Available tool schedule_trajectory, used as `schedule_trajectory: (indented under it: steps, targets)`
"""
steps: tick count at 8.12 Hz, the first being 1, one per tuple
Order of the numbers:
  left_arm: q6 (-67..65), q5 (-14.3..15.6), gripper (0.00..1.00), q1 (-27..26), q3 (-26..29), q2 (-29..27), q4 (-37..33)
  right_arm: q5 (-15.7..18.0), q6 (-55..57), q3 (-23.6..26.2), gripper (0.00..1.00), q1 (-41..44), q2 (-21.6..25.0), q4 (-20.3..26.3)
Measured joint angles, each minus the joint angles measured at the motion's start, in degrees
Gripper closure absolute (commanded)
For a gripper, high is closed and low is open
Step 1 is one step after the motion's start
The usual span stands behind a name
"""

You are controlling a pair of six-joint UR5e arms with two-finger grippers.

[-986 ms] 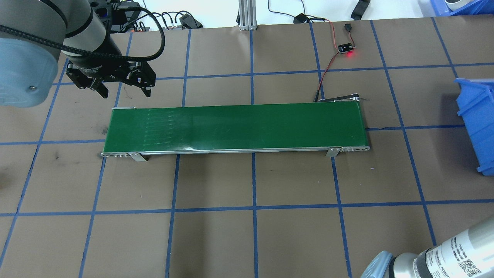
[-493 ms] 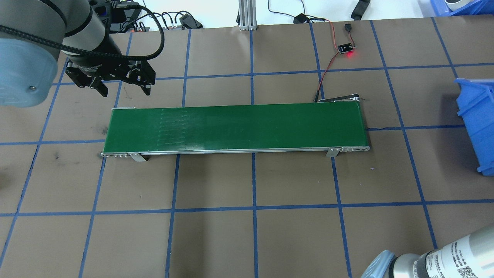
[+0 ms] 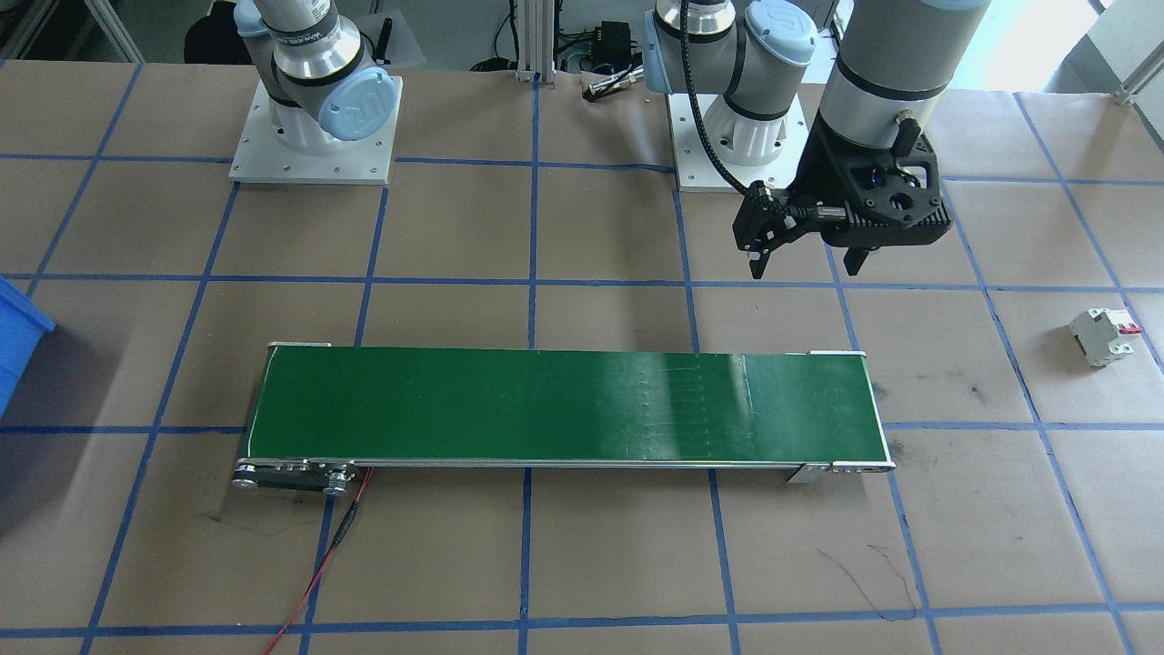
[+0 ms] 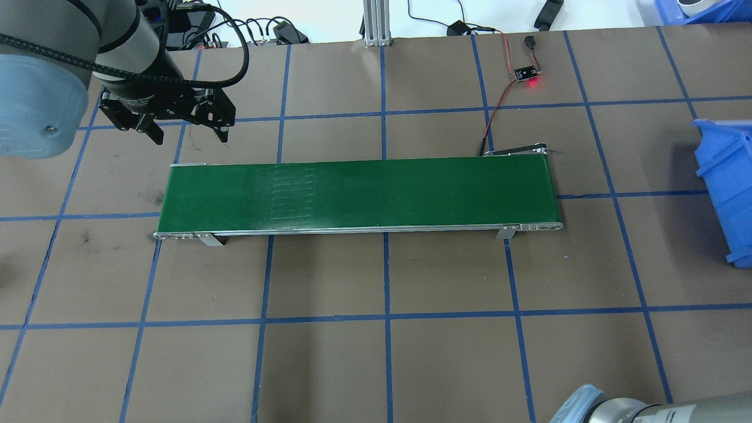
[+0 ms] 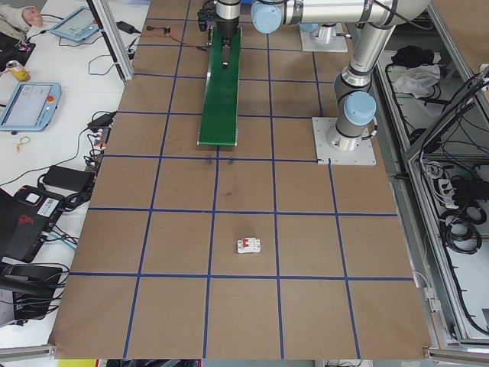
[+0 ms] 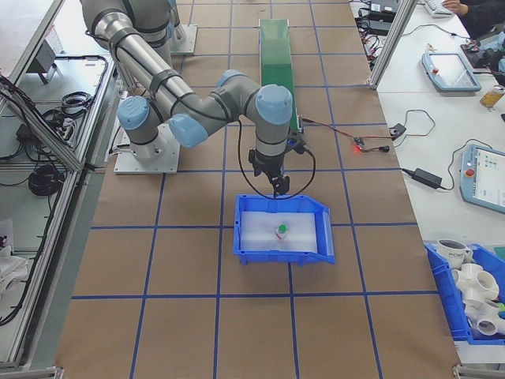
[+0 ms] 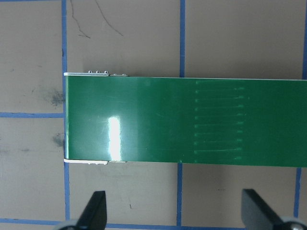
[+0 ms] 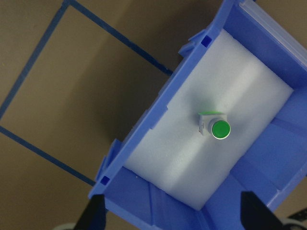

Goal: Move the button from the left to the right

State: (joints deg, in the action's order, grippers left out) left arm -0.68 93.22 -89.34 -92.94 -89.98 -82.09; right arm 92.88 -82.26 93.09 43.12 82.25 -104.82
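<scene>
Across the table's middle a green conveyor (image 4: 358,194) is laid, bare. Off its right end a blue bin (image 6: 282,227) holds the button (image 8: 214,125) upright on white foam, apparently delivered. Above it the right gripper (image 8: 170,211) is spread; the left gripper (image 4: 187,131), spread, hovers beside the conveyor's left end.

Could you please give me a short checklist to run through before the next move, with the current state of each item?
1. Button sits in the blue bin on the white foam: ok.
2. Right gripper jaws open and holding nothing: ok.
3. Left gripper jaws open and off the conveyor belt: ok.
4. Belt carries nothing: ok.
5. Circuit breaker lies on the table apart from the belt: ok.
6. Whether the belt is running: cannot tell.
</scene>
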Motion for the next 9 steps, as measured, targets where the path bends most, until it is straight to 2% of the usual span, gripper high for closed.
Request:
schedule_trajectory:
  steps: [2,5,8,9]
  targets:
    - [0.2,0.0,0.00,0.3,-0.1,-0.6,0.0,-0.5,9.5,-0.2,0.00,5.6,5.1,5.5]
    - [0.4,0.0,0.00,0.4,-0.1,-0.8,0.0,-0.7,35.8,-0.3,0.00,18.2,10.2,13.8]
    - [0.4,0.0,0.00,0.4,0.0,-0.7,0.0,-1.0,62.1,-0.5,0.00,34.4,11.4,16.4]
    - [0.4,0.0,0.00,0.4,0.0,-0.7,0.0,-2.4,69.8,-0.5,0.00,39.5,11.2,16.4]
